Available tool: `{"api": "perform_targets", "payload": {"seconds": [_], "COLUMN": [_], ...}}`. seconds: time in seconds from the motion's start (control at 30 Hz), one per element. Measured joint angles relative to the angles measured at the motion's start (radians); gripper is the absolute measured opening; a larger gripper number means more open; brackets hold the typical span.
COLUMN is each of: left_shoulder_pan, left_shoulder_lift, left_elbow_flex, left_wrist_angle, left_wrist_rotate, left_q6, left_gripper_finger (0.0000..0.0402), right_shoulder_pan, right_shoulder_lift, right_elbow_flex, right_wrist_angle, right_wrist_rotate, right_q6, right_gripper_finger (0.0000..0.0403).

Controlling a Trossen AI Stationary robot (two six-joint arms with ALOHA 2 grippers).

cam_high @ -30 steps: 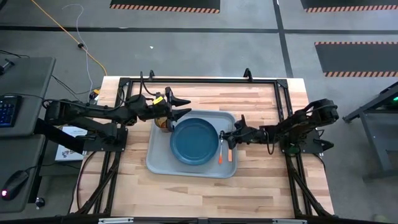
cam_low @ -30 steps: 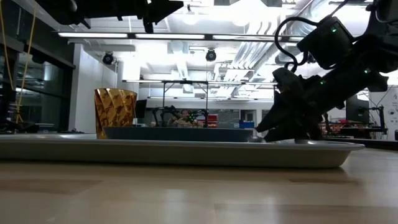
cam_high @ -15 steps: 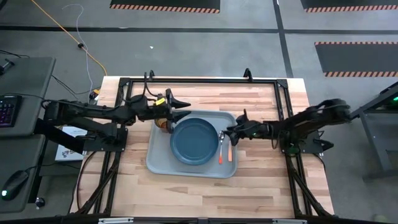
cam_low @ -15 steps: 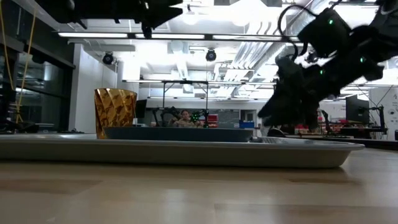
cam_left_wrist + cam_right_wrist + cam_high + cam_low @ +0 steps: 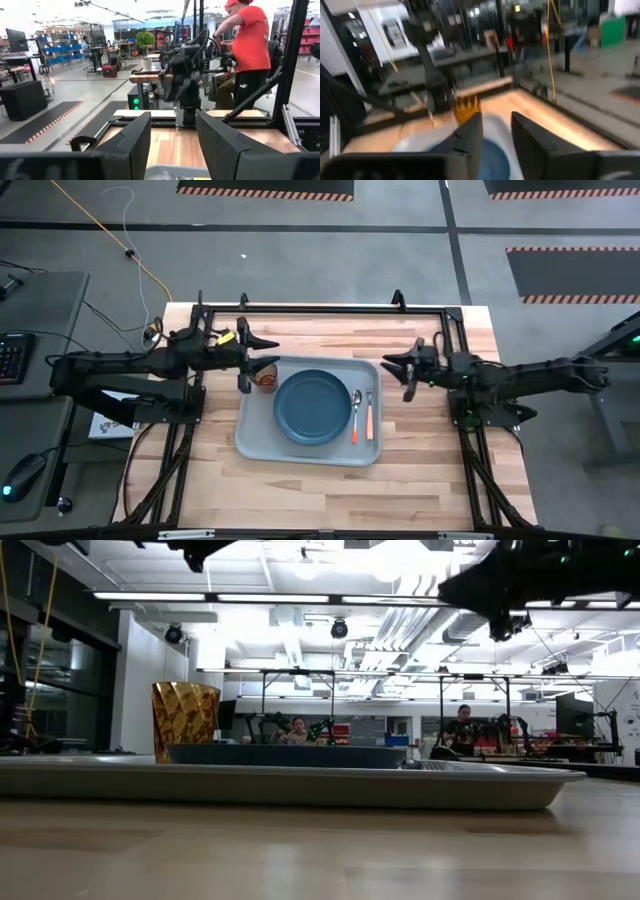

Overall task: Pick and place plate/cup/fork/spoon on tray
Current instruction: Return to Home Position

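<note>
We see the tray (image 5: pixel 255 442) holding everything. The blue plate (image 5: pixel 312 408) sits at the tray's middle. The amber cup (image 5: pixel 266 379) stands upright in the tray's corner nearest the left arm, just beside the plate. The spoon (image 5: pixel 356 415) and fork (image 5: pixel 369 417) lie side by side between the plate and the tray's right rim, the spoon closer to the plate. The left gripper (image 5: pixel 272 353) hangs above the tray's cup corner, fingers spread and empty. The right gripper (image 5: pixel 392 365) is raised just off the tray's right rim, its fingers apart, holding nothing.
</note>
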Motion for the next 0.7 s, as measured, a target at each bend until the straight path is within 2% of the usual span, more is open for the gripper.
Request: {"api": "perform_targets", "payload": {"seconds": [0.13, 0.2, 0.3, 0.43, 0.47, 0.7], "left_shoulder_pan": [-0.005, -0.017, -0.045, -0.077, -0.08, -0.028], "left_shoulder_lift": [0.017, 0.039, 0.058, 0.05, 0.038, -0.117], "left_elbow_flex": [0.0, -0.008, -0.064, -0.132, -0.139, -0.159], "left_wrist_angle": [-0.009, -0.018, 0.055, 0.139, 0.127, -0.108], "left_wrist_rotate": [-0.006, -0.007, -0.028, -0.066, -0.069, -0.078], "left_q6": [0.004, 0.001, 0.002, 0.05, 0.056, 0.049], "left_gripper_finger": [0.0144, 0.0134, 0.0101, 0.002, 0.0011, 0.0002], "right_shoulder_pan": [-0.011, -0.029, -0.056, -0.098, -0.107, -0.16], "right_shoulder_lift": [-0.068, -0.096, -0.131, -0.155, -0.155, -0.151], "right_elbow_flex": [0.0, 0.0, 0.0, 0.001, 0.001, 0.001], "right_wrist_angle": [0.02, 0.01, -0.012, -0.035, -0.041, -0.131], "right_wrist_rotate": [-0.006, -0.027, -0.05, -0.077, -0.09, -0.151], "right_q6": [-0.064, -0.082, -0.088, -0.068, -0.061, -0.013], "right_gripper_finger": [0.0031, 0.0009, 0.0017, 0.0004, 0.0002, 0.0002]}}
